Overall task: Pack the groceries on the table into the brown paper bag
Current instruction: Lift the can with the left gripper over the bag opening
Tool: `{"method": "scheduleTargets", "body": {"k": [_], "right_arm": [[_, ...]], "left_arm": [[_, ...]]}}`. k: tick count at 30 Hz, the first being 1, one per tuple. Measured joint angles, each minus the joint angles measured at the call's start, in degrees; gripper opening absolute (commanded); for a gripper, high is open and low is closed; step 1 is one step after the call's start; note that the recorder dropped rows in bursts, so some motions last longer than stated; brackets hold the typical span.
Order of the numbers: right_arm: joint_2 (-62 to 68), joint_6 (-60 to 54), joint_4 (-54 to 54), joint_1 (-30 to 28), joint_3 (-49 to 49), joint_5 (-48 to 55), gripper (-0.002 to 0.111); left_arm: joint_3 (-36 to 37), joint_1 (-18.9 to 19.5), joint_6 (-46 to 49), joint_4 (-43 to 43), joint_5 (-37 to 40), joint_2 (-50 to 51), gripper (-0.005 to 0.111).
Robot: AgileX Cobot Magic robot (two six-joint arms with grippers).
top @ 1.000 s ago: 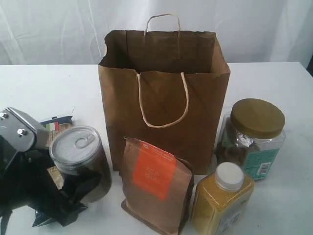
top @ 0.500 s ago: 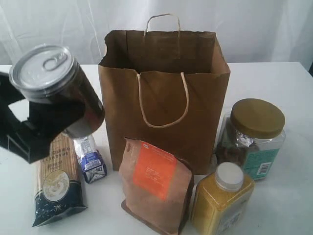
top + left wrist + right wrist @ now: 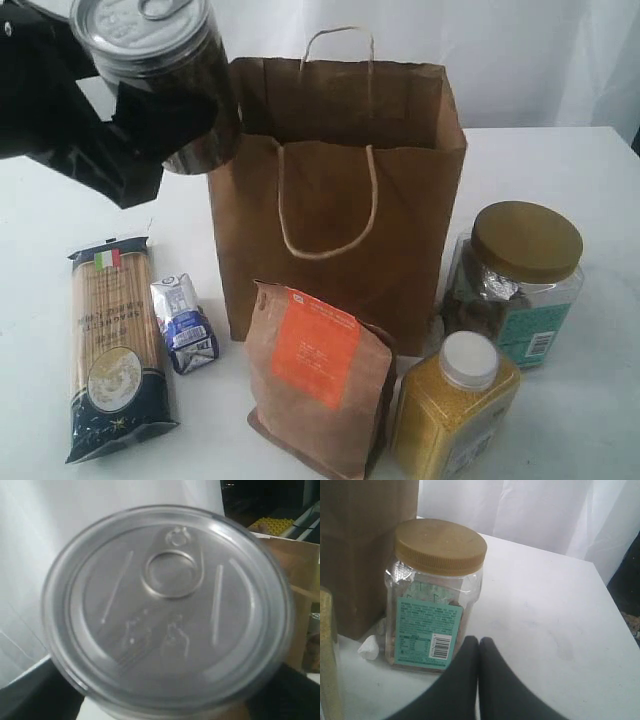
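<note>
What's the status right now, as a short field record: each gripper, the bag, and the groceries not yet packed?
brown paper bag: upright, mouth open
left gripper: holding silver-lidded canister, raised by the bag's top corner, not inside
right gripper: shut, empty, low over the table near gold-lidded clear jar
unpacked on table: blue spaghetti packet, small blue-white carton, brown pouch with orange label, yellow white-capped jar, gold-lidded clear jar
</note>
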Motion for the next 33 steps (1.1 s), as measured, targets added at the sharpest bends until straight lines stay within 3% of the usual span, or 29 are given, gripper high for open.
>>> {"method": "scheduleTargets", "body": {"k": [16, 33], "right_arm": [[0.0, 0.0, 0.0, 0.0, 0.0, 0.0, 0.0], [0.0, 0.0, 0.0, 0.0, 0.0, 0.0, 0.0]], "left_arm": [[-5.3, 0.0, -0.13, 3.89, -0.48, 1.45, 0.0], [-5.51, 0.0, 1.06, 4.1, -12.4, 13.49, 0.0]]}}
